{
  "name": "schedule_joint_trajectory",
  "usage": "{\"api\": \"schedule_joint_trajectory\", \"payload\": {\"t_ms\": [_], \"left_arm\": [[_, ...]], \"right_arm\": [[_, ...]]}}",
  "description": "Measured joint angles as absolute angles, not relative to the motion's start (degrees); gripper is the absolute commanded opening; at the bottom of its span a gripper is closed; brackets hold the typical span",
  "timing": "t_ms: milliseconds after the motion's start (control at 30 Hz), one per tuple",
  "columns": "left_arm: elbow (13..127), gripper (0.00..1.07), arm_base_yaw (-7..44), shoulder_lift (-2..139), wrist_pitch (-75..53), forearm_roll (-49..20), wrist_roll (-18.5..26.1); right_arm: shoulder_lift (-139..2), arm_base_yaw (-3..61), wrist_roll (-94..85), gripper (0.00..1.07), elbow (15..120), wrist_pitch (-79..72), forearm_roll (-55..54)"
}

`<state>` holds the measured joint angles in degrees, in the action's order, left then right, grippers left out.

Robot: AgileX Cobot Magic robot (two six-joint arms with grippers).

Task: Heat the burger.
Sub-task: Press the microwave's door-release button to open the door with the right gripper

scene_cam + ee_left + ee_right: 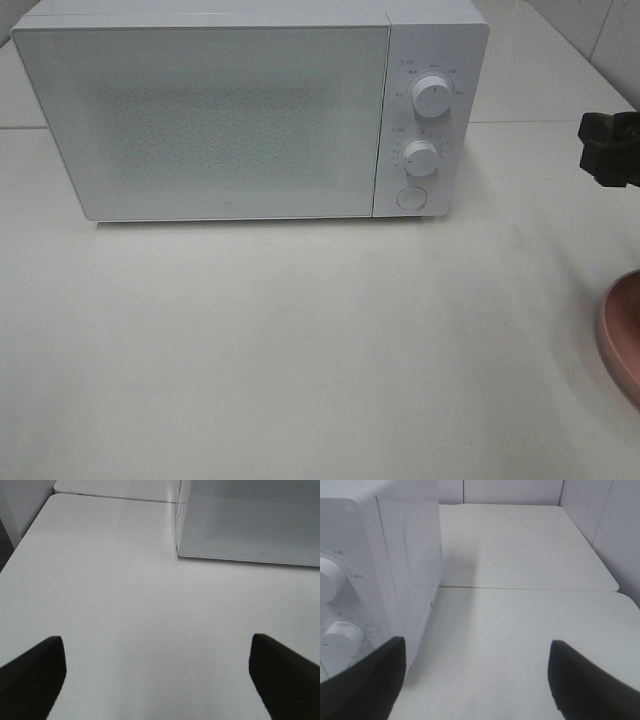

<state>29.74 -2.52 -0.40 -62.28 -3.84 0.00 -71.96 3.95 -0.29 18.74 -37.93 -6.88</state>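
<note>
White tabletop [300, 350] nearest me, open across the front. Pink plate [622, 335] is cut by the right frame edge. Burger is not visible in any view; it may be on the plate's hidden part or behind the shut door [200, 120], I cannot tell. Left gripper [156, 640] is spread wide, empty, over open table. Right gripper [476, 642] is spread too, empty, near the microwave [440, 40] and its lower knob [340, 635]. Risk: a blind right-arm swing clips a knob or shoves the plate. Door-swing room looks ample. Wall lies close behind.
</note>
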Motion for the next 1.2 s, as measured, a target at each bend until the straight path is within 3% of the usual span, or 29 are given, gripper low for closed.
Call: {"api": "schedule_joint_trajectory", "payload": {"t_ms": [200, 600, 967, 1200], "left_arm": [[29.74, 0.91, -2.52, -0.4, -62.22, -3.84, 0.0], [29.74, 0.91, -2.52, -0.4, -62.22, -3.84, 0.0], [29.74, 0.91, -2.52, -0.4, -62.22, -3.84, 0.0], [29.74, 0.91, -2.52, -0.4, -62.22, -3.84, 0.0]], "right_arm": [[-74.71, 10.49, -7.96, 0.76, 16.79, -44.63, -16.79], [-86.52, 33.0, -15.87, 0.76, 16.79, -61.88, -40.79], [-93.97, 44.81, -20.0, 0.76, 21.26, -67.95, -53.11], [-97.4, 47.73, -20.68, 0.76, 25.1, -68.75, -56.67]]}}
